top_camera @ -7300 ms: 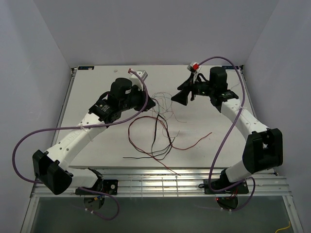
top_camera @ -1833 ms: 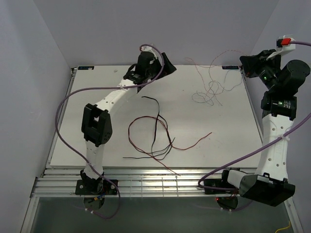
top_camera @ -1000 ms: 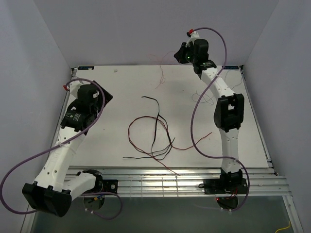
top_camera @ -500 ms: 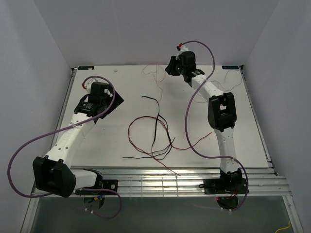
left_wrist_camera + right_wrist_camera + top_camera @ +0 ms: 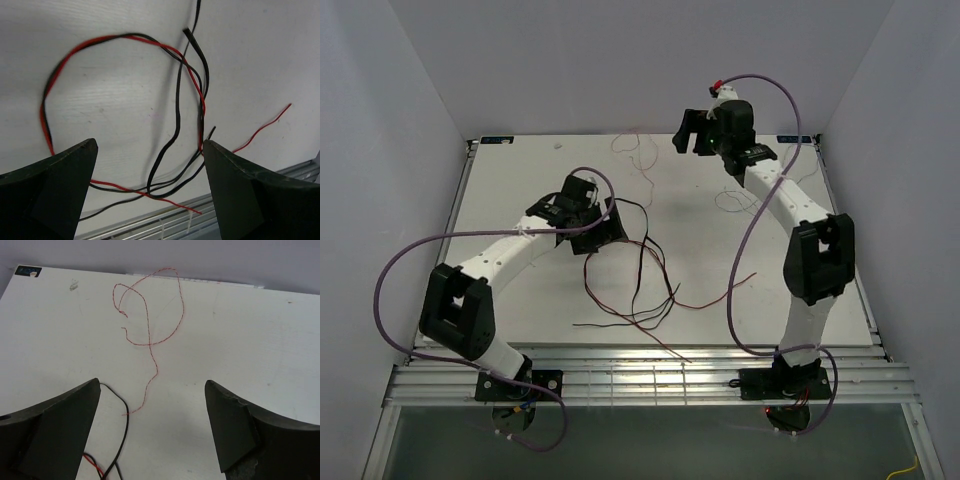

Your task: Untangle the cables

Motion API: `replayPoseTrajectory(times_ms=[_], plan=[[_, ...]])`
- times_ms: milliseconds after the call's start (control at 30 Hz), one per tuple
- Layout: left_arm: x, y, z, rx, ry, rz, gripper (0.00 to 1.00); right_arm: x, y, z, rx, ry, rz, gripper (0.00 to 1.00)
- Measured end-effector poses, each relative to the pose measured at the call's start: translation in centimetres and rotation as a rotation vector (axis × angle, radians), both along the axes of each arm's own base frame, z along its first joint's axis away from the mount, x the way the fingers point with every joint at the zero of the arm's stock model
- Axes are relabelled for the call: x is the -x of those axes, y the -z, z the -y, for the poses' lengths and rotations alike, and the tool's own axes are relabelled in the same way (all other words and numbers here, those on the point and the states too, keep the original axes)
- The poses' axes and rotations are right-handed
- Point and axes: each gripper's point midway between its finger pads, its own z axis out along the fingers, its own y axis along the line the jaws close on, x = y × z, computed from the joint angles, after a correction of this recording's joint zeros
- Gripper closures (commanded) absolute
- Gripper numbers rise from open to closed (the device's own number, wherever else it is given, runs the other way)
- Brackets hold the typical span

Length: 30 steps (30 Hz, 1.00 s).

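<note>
A tangle of black and dark red cables (image 5: 640, 285) lies mid-table. My left gripper (image 5: 603, 230) hangs open just above its upper left part. In the left wrist view the gripper (image 5: 149, 145) frames a red loop (image 5: 44, 117) and a black strand (image 5: 178, 115), touching neither. A thin pink-red cable (image 5: 638, 152) curls loose at the back of the table. My right gripper (image 5: 688, 130) is raised beside it, open and holding nothing. The right wrist view shows that gripper (image 5: 151, 385) above the thin cable (image 5: 150, 344) and a black cable end (image 5: 124, 415). A pale cable (image 5: 735, 200) lies partly behind the right arm.
The white table (image 5: 520, 190) ends in a slatted metal rail (image 5: 640, 372) at the front, also seen in the left wrist view as the rail (image 5: 165, 220). Thick purple hoses (image 5: 390, 290) loop off both arms. Walls close in on three sides.
My right gripper has opened and let the thin pink-red cable drop at the back of the table. My left arm has swung right, over the black and red tangle.
</note>
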Motion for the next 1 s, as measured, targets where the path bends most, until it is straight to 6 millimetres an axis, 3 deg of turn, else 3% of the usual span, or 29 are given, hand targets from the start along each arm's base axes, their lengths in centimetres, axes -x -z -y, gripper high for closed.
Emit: replayPoseTrajectory(times_ms=[100, 233, 333, 433, 600, 667, 733, 767, 800, 1000], plan=[[1.7, 1.3, 3.2, 0.0, 0.115, -0.038, 0.02, 3.6, -3.7, 2.2, 0.015, 0.014, 0.066, 0.1], [2.4, 2.5, 5.6, -0.005, 0.196, -0.068, 0.02, 7.6, -6.2, 4.6, 0.031, 0.037, 0.122, 0.1], [2.3, 3.6, 6.6, -0.017, 0.236, -0.082, 0.02, 9.5, -5.9, 6.1, 0.048, 0.053, 0.127, 0.1], [2.5, 5.3, 7.3, -0.037, 0.268, -0.112, 0.07, 10.6, -3.8, 7.5, 0.073, 0.08, 0.09, 0.1], [4.1, 8.9, 8.5, -0.088, 0.33, -0.197, 0.42, 12.1, 0.4, 9.6, 0.114, 0.121, -0.006, 0.1], [4.6, 9.5, 8.7, -0.101, 0.344, -0.219, 0.47, 12.5, 1.1, 10.5, 0.122, 0.138, -0.026, 0.1], [4.9, 9.8, 9.0, -0.107, 0.355, -0.226, 0.62, 12.9, 1.3, 11.2, 0.125, 0.152, -0.037, 0.1], [4.9, 9.7, 9.2, -0.107, 0.357, -0.225, 0.72, 13.1, 1.2, 11.5, 0.125, 0.158, -0.039, 0.1], [4.9, 9.7, 9.2, -0.108, 0.356, -0.224, 1.0, 13.2, 1.1, 11.9, 0.125, 0.166, -0.04, 0.1], [4.0, 8.8, 9.3, -0.121, 0.34, -0.195, 1.0, 14.1, 0.5, 13.6, 0.119, 0.208, -0.026, 0.1]])
